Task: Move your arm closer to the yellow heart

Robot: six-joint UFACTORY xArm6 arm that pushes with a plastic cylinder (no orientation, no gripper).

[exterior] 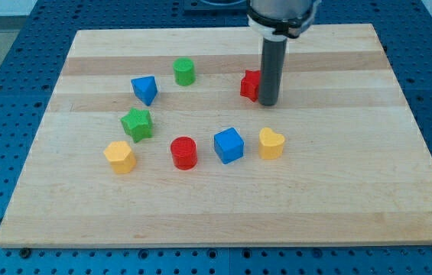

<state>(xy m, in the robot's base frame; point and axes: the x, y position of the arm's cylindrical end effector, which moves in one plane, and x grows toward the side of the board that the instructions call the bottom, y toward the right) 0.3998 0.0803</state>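
My tip (pixel 268 103) stood on the wooden board (pixel 338 198) in its upper middle, a plain dark rod with nothing that could spread or pinch, holding nothing. It sat just to the view's right of a red block (pixel 250 85), so close that I could not tell whether the two touched, and part of that block was hidden behind the rod, though its star shape still showed. The yellow heart (pixel 271 143) lay below my tip toward the view's bottom, apart from it, with bare board between them. The heart sat just right of a blue cube (pixel 228 145), near it but not touching. The whole right side of the board and the strip along its bottom edge lay open, and no block came near any edge. Eight blocks were counted: two yellow, two red, two blue, two green. Beside the heart, the other yellow block (pixel 119 156) sat far to the view's left, a red cylinder (pixel 183 152) just left of the cube, a green star (pixel 137 124), a blue block (pixel 144 89) and a green cylinder (pixel 184 71) further up.
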